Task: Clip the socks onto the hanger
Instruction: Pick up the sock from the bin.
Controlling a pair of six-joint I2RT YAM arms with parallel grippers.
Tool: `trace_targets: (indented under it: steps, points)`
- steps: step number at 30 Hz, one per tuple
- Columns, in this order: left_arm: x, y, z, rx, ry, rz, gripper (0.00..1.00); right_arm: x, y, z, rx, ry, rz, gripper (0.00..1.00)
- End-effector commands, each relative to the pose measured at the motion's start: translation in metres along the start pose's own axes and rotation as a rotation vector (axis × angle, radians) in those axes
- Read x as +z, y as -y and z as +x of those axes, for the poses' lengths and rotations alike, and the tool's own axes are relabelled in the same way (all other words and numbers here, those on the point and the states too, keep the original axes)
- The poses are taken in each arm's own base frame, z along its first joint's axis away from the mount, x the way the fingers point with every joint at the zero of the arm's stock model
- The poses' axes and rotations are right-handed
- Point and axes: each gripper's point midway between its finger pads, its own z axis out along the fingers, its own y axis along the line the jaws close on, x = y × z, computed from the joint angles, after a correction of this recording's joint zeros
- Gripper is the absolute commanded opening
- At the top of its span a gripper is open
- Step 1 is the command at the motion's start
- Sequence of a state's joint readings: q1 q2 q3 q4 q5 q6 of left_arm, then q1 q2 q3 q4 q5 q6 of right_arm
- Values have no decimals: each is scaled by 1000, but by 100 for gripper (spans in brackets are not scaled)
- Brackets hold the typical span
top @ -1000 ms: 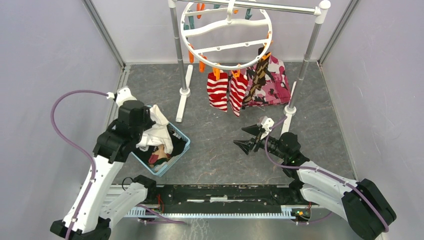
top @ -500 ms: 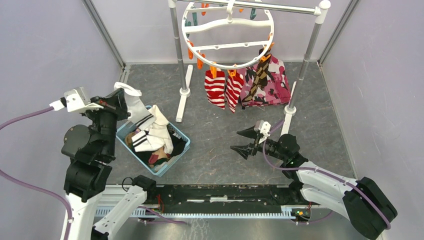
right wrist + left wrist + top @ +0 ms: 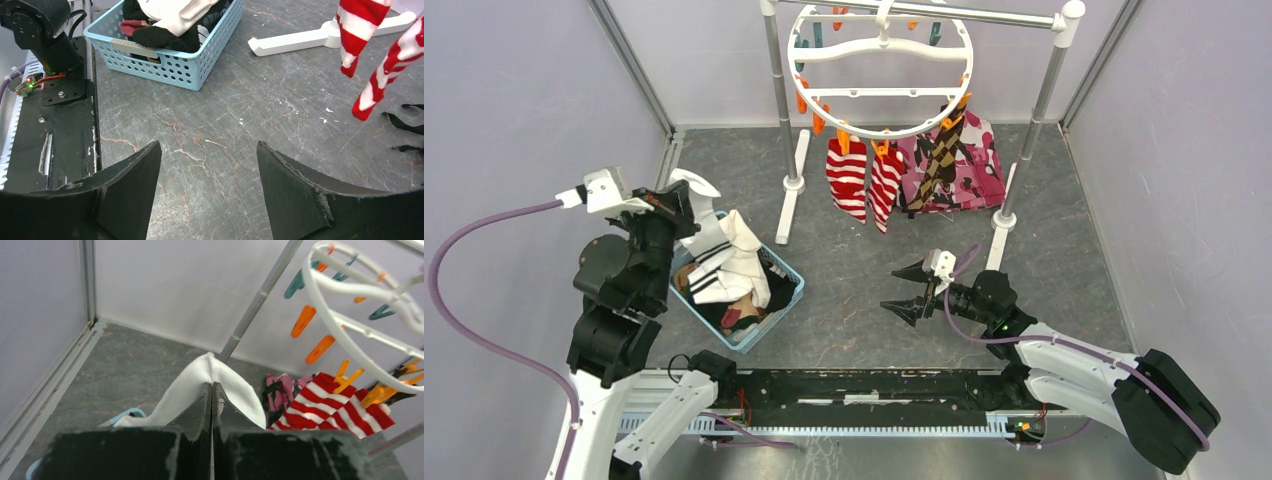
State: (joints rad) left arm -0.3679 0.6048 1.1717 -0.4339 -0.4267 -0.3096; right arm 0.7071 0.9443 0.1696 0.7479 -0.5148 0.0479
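My left gripper (image 3: 680, 203) (image 3: 211, 386) is shut on the edge of a white sock (image 3: 707, 238) (image 3: 239, 387) with dark cuff stripes. The sock is raised over the blue basket (image 3: 792, 291), and its lower end trails into it. The round white hanger (image 3: 882, 133) (image 3: 306, 287) hangs from the rail at the back. Two red-and-white striped socks (image 3: 847, 178) (image 3: 332, 405) and a brown argyle sock (image 3: 941, 158) are clipped along its front rim. My right gripper (image 3: 894, 288) (image 3: 208, 145) is open and empty, low over the floor right of the basket.
The basket (image 3: 165, 70) holds more socks and a white cloth. A silver rail (image 3: 984, 14) on two white-footed poles (image 3: 780, 110) carries the hanger. Pink camouflage cloth (image 3: 979, 165) hangs behind the argyle sock. Pale lavender walls enclose the table on three sides.
My left arm has swung up and left, pulling the white striped-cuff sock out of the basket. The hanger and its socks have swayed. My right gripper has drifted slightly left and nearer.
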Motion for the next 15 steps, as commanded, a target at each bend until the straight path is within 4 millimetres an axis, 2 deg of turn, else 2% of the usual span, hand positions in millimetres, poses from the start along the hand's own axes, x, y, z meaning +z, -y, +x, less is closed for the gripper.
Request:
trace_targets:
  steps: [1, 3, 5, 8, 11, 15]
  points:
    - [4, -19, 31, 41, -103, -103, 2, 7, 3, -22, -51, 50, -6, 76]
    - [4, -15, 41, 38, -141, -76, 2, 8, 1, -22, -52, 50, -14, 76]
    - [2, 7, 49, 10, -171, 47, 2, 11, -5, -25, -61, 61, -40, 76]
    - [0, 49, 49, -64, -196, 255, 2, 19, -17, -38, -87, 89, -86, 77]
    - [-5, 87, 51, -144, -232, 441, 2, 27, -22, -60, -165, 137, -93, 78]
    - [-12, 121, 50, -254, -244, 620, 2, 35, -17, -96, -219, 229, -53, 82]
